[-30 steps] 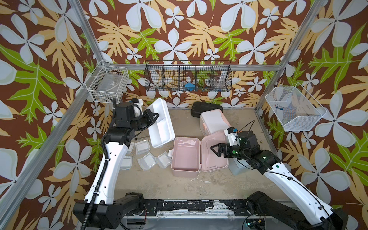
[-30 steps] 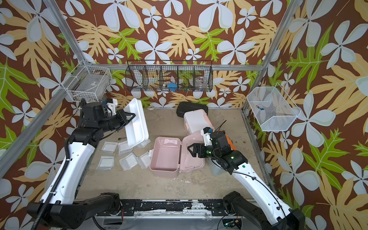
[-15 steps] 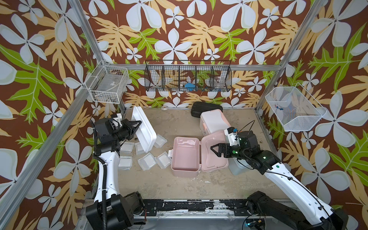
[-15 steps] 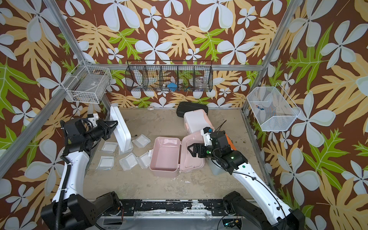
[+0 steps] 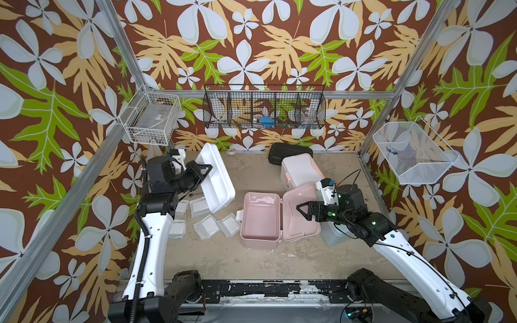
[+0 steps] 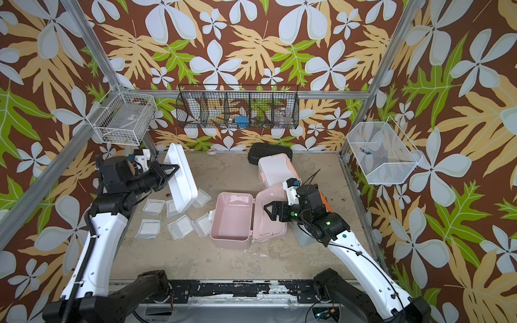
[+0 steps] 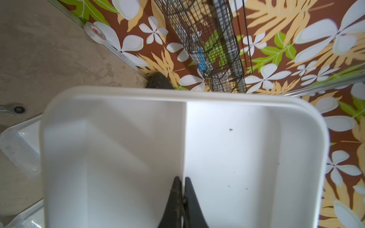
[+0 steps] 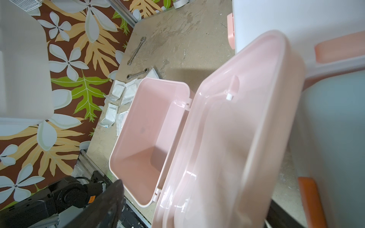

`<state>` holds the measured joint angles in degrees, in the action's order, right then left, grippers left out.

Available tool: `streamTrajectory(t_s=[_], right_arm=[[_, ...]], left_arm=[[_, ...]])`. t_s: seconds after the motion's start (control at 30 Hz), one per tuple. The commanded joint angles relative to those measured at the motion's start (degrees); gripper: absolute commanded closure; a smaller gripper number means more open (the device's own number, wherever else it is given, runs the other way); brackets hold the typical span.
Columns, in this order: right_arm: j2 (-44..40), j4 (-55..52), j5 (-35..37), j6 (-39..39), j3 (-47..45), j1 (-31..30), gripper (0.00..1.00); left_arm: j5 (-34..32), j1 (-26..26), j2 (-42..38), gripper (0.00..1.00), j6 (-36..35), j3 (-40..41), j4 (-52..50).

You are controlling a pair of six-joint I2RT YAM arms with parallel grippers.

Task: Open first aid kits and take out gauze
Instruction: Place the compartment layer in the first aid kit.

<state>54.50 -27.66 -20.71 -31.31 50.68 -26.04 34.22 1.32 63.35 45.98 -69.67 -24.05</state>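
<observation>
My left gripper (image 7: 182, 179) is shut on the thin middle divider of a white divided tray (image 5: 215, 176), which it holds tilted on edge above the left of the table (image 6: 180, 179). Several gauze packets (image 5: 207, 226) (image 6: 152, 207) lie on the table below and beside it. The pink first aid kit (image 5: 260, 221) lies open and empty, its lid (image 5: 300, 215) folded to the right. My right gripper (image 5: 305, 212) stands open just over that lid; one finger (image 8: 110, 197) shows. A white and peach kit (image 5: 299, 170) stands shut behind. The light blue kit (image 8: 335, 138) sits under my right arm.
A black ribbed case (image 5: 289, 152) and a tape roll (image 5: 231, 151) lie by the back wall. Two wrenches (image 8: 136, 50) lie on the table near the gauze. Wire baskets hang on the left (image 5: 152, 118), back (image 5: 264, 107) and right (image 5: 411, 152) walls.
My left arm swung the white tray to the left, then back to the right, still gripping it. My right arm and the pink kit have not moved.
</observation>
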Motion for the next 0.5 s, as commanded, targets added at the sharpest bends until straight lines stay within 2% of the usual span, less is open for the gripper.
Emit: streamTrajectory(t_s=[0.0, 0.1, 0.2, 0.47], right_arm=[[-0.5, 0.9, 0.8, -0.3, -0.4, -0.1, 0.07], [-0.6, 1.0, 1.0, -0.4, -0.7, 0.0, 0.07], [-0.6, 1.3, 1.1, -0.6, -1.1, 0.0, 0.07], [-0.9, 1.1, 1.2, -0.5, -1.4, -0.1, 0.07]], left_arm=[[-19.4, -10.7, 1.2, 1.0, -5.2, -3.7, -10.3], [-30.3, -21.7, 3.6, 1.0, -5.7, -5.2, -15.0], [-37.9, -29.3, 6.6, 1.0, -5.3, -5.5, -17.8], [-49.5, -41.6, 15.9, 1.0, -4.0, -10.9, -25.3]])
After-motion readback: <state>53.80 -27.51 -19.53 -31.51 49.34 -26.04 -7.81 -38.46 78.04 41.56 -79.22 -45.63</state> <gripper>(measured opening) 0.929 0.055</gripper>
